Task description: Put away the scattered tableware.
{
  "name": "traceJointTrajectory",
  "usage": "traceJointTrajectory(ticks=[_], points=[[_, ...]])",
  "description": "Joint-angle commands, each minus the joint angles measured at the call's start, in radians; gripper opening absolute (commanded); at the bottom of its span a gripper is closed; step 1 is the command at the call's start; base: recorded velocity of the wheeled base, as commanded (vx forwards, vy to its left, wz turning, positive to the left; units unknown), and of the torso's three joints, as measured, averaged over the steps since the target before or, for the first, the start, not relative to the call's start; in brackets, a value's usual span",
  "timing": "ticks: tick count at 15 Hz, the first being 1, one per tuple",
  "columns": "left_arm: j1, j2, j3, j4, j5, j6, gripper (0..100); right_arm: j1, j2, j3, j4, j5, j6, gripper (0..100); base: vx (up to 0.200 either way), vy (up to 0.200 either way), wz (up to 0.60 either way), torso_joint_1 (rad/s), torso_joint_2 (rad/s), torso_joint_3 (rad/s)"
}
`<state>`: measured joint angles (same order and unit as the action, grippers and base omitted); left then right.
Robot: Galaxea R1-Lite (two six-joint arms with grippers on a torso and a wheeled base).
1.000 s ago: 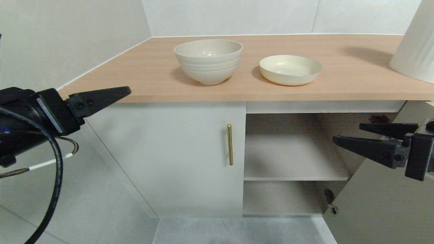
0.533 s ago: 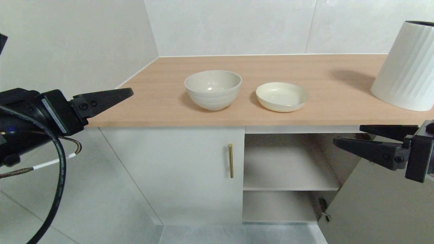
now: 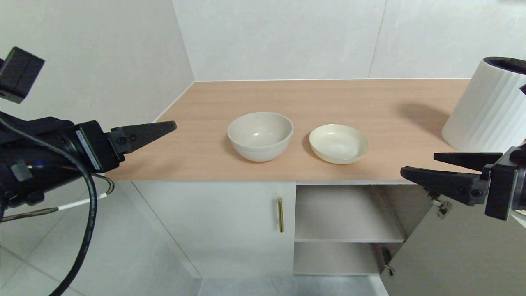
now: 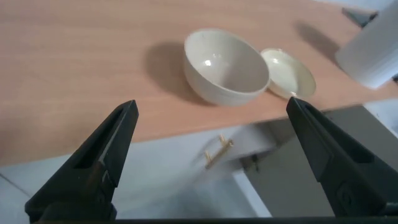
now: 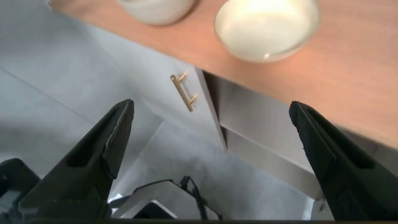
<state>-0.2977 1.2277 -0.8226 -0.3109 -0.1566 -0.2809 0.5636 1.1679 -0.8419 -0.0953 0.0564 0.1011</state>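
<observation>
Two pieces of tableware stand side by side on the wooden countertop (image 3: 328,98): a deep grey-white bowl (image 3: 260,135) (image 4: 227,68) and, to its right, a shallow cream bowl (image 3: 339,144) (image 5: 267,28). My left gripper (image 3: 164,128) (image 4: 211,107) hangs open and holds nothing, at the counter's front left corner, well left of the deep bowl. My right gripper (image 3: 419,163) (image 5: 211,107) is open and holds nothing, just off the counter's front edge, right of the shallow bowl.
Under the counter the cabinet's right door (image 3: 452,255) stands open, showing a bare shelf (image 3: 349,218). Its left door is closed, with a brass handle (image 3: 280,213). A tall white ribbed container (image 3: 489,111) stands at the counter's right end. Walls close the left and back.
The camera has risen, so the counter and cabinet sit lower in the picture. Both grippers stay nearly where they were in the picture. The bowls kept their places.
</observation>
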Motion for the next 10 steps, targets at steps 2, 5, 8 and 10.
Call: traceJointTrajectory(ticks=[2, 5, 8, 10], points=[[0.000, 0.065, -0.072, 0.073, -0.001, -0.004, 100, -0.014, 0.039, -0.002, -0.006, 0.002, -0.003, 100, 0.000, 0.000, 0.00, 0.129, -0.27, -0.139], [0.000, 0.112, -0.224, 0.288, -0.001, -0.003, 100, -0.047, 0.161, -0.043, -0.076, -0.027, -0.004, 100, 0.000, 0.000, 0.00, 0.029, -0.06, -0.031], [0.000, 0.188, -0.389, 0.484, -0.001, -0.003, 100, -0.050, 0.292, -0.175, -0.021, -0.162, 0.039, 100, 0.000, 0.000, 0.00, 0.000, 0.00, 0.000], [0.000, 0.240, -0.409, 0.472, 0.005, -0.003, 100, -0.051, 0.334, -0.203, -0.020, -0.201, 0.063, 100, 0.000, 0.000, 0.00, 0.000, 0.00, 0.000]])
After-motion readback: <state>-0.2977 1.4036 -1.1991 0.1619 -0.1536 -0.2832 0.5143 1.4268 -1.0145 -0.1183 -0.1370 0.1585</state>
